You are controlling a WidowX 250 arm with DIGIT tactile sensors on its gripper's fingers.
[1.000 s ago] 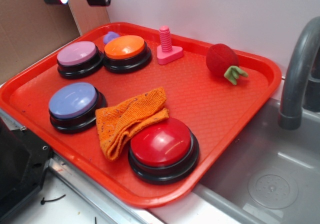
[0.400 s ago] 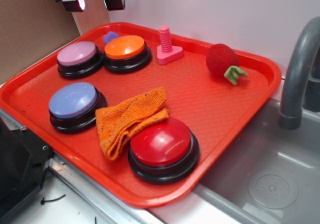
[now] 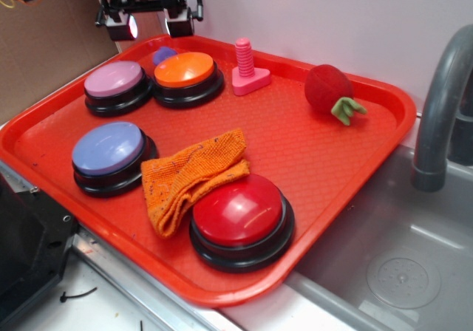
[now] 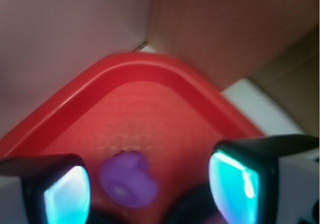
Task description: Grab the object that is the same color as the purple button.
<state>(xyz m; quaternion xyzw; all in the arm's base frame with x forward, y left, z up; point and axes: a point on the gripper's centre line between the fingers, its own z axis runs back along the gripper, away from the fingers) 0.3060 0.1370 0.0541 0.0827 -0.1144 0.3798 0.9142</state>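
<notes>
Item 1, target: purple lump [image 3: 163, 53], small, smooth, rounded. Sits on tray floor in far-left corner, tucked behind the gap btwn two buttons; partly hidden from ext. view. Wrist view shows it clearer [image 4: 128, 179], low centre, lying btwn the two fingers' line of sight, nothing touching it.

Item 2: gripper [image 3: 150, 26], at approx 12 o'clock of the lump, above it, not in contact. Fingers [image 4: 64, 188] spread wide w/ clear gap; holds nothing. Judgement: spread is set to straddle the lump; pose reads as lining up for descent, grasp not yet made.

Item 3: orange button [image 3: 185, 71], at 4 o'clock of lump, very near. Pink-lilac button [image 3: 114, 80], at 7 o'clock of lump. Judgement: both crowd the lump, so a finger could clip a button rim on the way down.

Item 4: purple button [image 3: 108, 148], at 6 o'clock, well apart; colour ref. for the task. Lump matches it closely.

Item 5: pink screw toy [image 3: 246, 69], 3 o'clock of lump. Not the target; wrong colour.

Item 6: red strawberry toy [image 3: 329, 89], further out at 3 o'clock.

Item 7: orange cloth [image 3: 194, 174], crumpled, touching the red button [image 3: 239, 213], near edge.

Item 8: red tray [image 3: 318, 161], holds all above. Sink [image 3: 399, 257] & grey faucet [image 3: 443, 102] at right.
</notes>
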